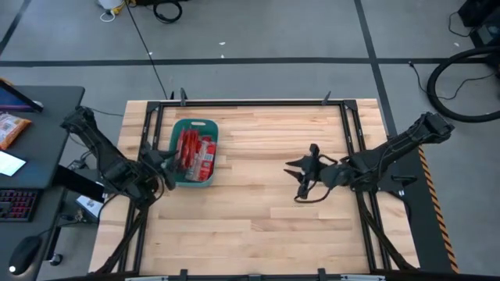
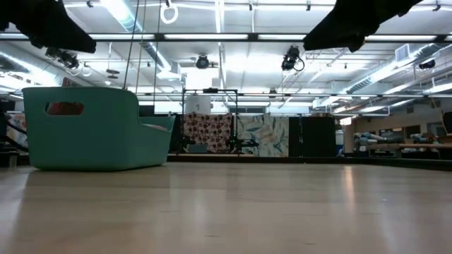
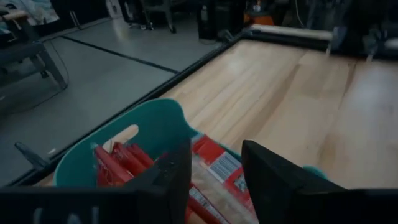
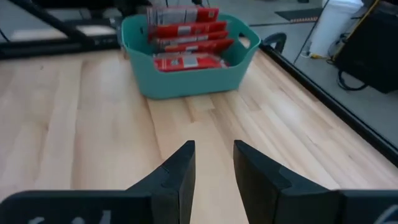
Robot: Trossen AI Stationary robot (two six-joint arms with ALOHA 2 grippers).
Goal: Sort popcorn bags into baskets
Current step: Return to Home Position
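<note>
Left jaws, spread and empty, hang over the rim of the teal-green rectangular plastic tub (image 4: 186, 86). Right jaws, likewise spread and empty, sit well apart from it above the pale wooden surface (image 1: 258, 207). The flat red popcorn bags (image 4: 186, 61) lie inside the tub. If the left arm (image 1: 101, 147) pulls back low, its jaws could snag the rim and drag the tub.

Teal basket (image 1: 193, 124) filled with red popcorn bags (image 1: 195, 153) on wooden table (image 1: 258, 226), left gripper (image 1: 165, 161) at its left edge, right gripper (image 1: 300, 176) well apart over bare wood
</note>
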